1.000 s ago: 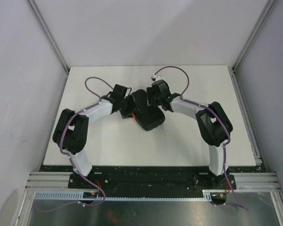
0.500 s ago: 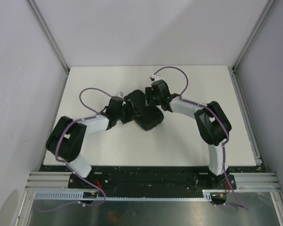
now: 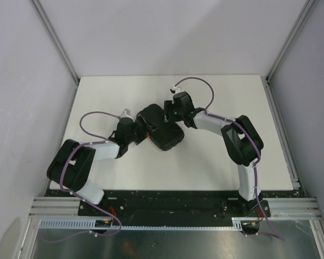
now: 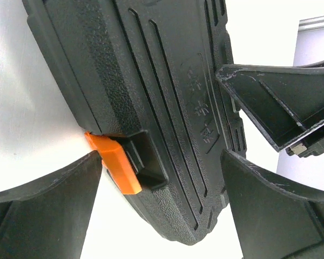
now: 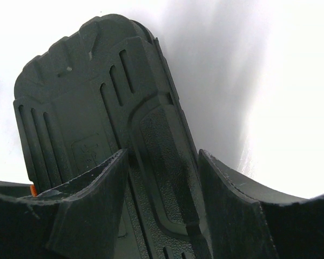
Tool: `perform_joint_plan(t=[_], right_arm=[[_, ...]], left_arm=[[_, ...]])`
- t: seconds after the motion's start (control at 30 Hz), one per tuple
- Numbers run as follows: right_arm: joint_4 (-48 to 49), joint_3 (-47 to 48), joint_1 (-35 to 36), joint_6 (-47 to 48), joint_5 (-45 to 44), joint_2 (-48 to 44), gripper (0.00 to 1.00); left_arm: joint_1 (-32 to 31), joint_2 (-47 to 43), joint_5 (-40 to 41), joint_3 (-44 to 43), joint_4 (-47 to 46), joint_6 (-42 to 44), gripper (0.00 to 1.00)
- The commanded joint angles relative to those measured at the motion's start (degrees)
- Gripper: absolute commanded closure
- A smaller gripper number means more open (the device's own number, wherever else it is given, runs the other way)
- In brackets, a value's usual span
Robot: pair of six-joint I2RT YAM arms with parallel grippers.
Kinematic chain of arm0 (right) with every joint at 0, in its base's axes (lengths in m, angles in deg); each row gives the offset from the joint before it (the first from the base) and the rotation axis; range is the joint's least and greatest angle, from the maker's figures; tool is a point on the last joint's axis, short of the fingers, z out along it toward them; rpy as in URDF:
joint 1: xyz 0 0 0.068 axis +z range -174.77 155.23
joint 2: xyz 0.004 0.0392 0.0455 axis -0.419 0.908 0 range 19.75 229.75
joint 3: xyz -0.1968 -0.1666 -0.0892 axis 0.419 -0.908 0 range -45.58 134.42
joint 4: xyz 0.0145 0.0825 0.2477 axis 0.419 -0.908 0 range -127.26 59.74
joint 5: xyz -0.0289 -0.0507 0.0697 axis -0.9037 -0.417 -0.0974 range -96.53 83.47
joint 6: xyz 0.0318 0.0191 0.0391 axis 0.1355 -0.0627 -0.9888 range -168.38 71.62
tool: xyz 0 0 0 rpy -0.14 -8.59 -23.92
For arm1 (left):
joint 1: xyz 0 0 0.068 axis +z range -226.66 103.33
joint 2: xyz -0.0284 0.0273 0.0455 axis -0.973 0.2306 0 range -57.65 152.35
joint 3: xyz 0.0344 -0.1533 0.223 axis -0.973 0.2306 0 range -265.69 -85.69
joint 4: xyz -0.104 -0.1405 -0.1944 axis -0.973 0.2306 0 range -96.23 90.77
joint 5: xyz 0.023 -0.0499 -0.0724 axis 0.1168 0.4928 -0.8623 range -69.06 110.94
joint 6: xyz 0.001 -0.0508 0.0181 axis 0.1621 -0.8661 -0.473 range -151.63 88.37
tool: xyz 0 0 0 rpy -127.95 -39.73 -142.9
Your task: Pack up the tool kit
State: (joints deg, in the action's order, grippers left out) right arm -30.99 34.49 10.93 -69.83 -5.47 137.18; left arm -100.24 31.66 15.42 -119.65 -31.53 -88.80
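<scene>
The tool kit (image 3: 161,129) sits mid-table, lid shut. My left gripper (image 4: 161,159) has its jaws apart around the orange latch (image 4: 116,167) end. The right gripper (image 5: 162,154) is on the lid, can't tell if it's clamped. I'd push that latch squarely and slowly.

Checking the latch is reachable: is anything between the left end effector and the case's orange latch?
Nothing visible does. The left end effector straddles the closed case, one finger right beside the orange latch. The right end effector sits farther along the case, clear of the latch.
</scene>
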Motion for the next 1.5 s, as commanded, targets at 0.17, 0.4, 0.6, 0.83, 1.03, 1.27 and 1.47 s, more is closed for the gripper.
perform_joint_plan(t=[0.17, 0.4, 0.6, 0.83, 1.03, 1.27, 1.47], right_arm=[[-22.16, -5.61, 1.52, 3.08, 3.51, 7.82, 0.42], [-21.49, -5.63, 1.39, 2.82, 3.93, 7.88, 0.42], [-21.40, -5.62, 1.28, 2.54, 3.88, 8.11, 0.42], [-20.91, -5.63, 1.18, 2.14, 3.99, 8.46, 0.43], [-22.34, -3.88, 1.02, 1.98, 3.57, 9.69, 0.43], [-23.47, -2.45, 0.90, 1.43, 3.33, 10.75, 0.43], [-23.69, -2.33, 0.86, 1.02, 3.17, 10.94, 0.43]], left_arm=[[0.53, 1.37, -3.03, -0.69, -8.31, -2.60, 0.24], [0.49, 0.01, -5.71, -0.02, -8.36, -1.59, 0.53], [0.54, -1.11, -6.52, 1.00, -8.36, -0.55, 0.68], [1.92, -4.33, -7.29, 3.49, -7.99, 0.55, 0.56], [4.83, -6.66, -7.36, 7.58, -7.75, 0.19, 0.29], [6.88, -8.17, -7.58, 9.31, -7.79, 0.42, 0.34], [7.65, -7.55, -7.91, 10.43, -7.75, 0.72, 0.52]])
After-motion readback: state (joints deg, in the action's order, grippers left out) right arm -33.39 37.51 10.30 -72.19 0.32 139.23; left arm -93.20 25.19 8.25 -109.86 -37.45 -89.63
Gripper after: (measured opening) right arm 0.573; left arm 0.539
